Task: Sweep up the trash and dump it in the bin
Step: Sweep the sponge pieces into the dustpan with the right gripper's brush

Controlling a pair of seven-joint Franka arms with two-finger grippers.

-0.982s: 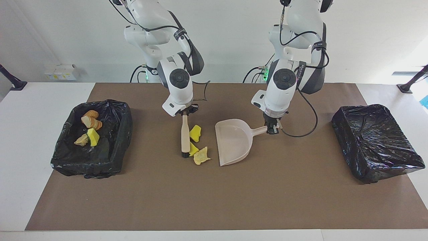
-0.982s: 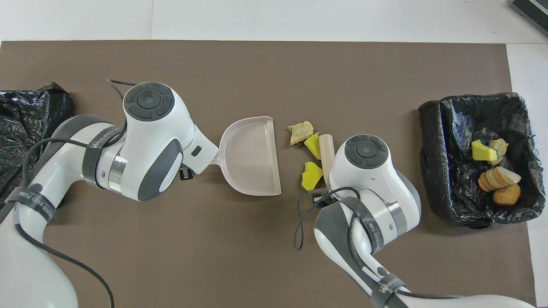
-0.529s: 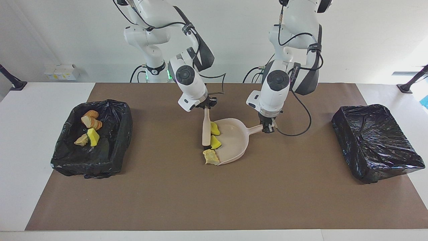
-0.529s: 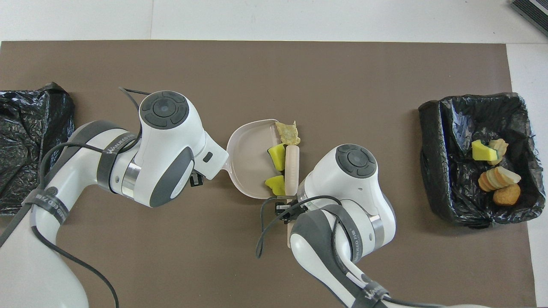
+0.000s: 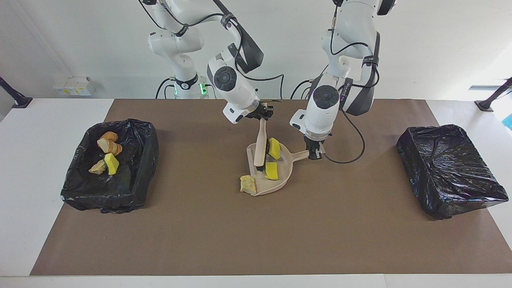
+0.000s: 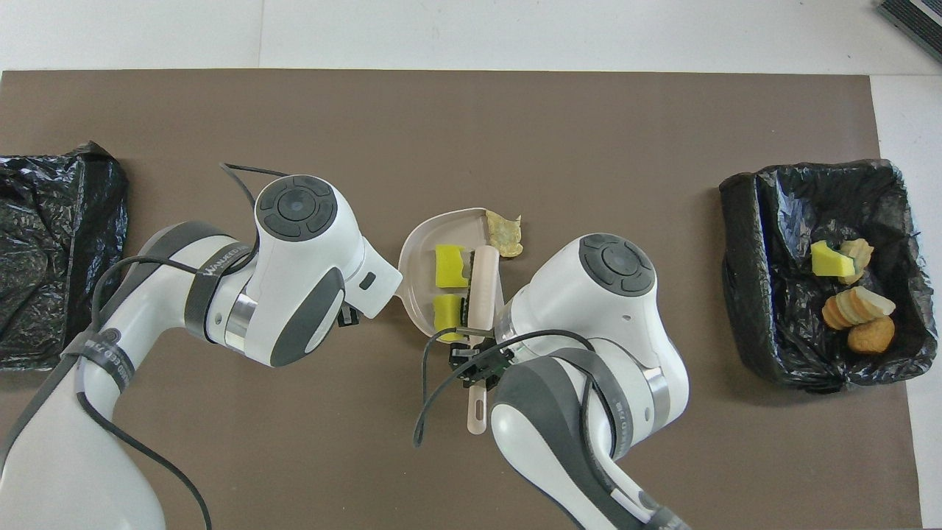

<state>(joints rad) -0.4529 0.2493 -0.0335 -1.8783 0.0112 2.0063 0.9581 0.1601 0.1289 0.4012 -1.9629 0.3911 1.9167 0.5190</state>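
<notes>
R gripper [image 5: 262, 116] pinches brush [image 5: 260, 146]; L gripper [image 5: 314, 153] clamps dustpan [image 5: 282, 176] handle, fingertips prob. hidden.

The right gripper [image 5: 265, 116] stood clamped shut, its wrist tilted, its fingers pointing toward five o'clock in the facing view; the left gripper [image 5: 315, 154] was closed too, its fingers pointing toward six o'clock, its forearm angled slightly.

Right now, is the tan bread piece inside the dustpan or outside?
Outside: the tan bread piece lies on the mat at the lip of the dustpan; both yellow sponge chunks are inside.
</notes>
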